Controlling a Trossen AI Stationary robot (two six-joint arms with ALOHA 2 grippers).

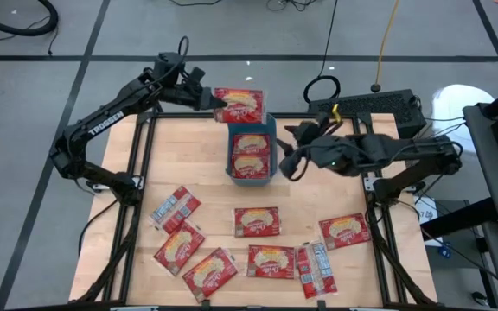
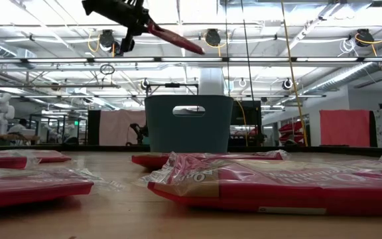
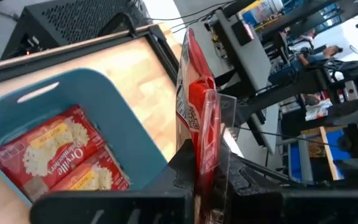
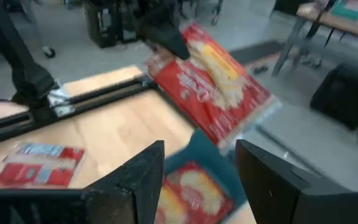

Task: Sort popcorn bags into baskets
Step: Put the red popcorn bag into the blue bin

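Note:
A teal basket [image 1: 251, 177] stands at the table's far middle with two red popcorn bags [image 1: 251, 154] lying flat in it. My left gripper [image 1: 213, 102] is shut on another red popcorn bag [image 1: 242, 104], held in the air over the basket's far rim. My right gripper [image 1: 290, 155] hovers open just right of the basket, with nothing between its fingers [image 4: 135, 180]. Several more bags [image 1: 257, 221] lie flat on the near half of the table, some with the silvery back up [image 1: 174, 210]. My left gripper pinches the bag's short edge [image 3: 205, 134] between its two fingers, coming nearly level from the table's left. The bag is lifted clear above the basket [image 3: 120, 118]. It sticks out from the fingers toward the right and slants down in the low view [image 2: 178, 40].
Black frame rails [image 1: 137, 173] run along the table's left and right sides. A black box [image 1: 370, 105] and a cable loop [image 1: 322, 86] sit beyond the far edge. Bare wood lies between the basket and the row of bags.

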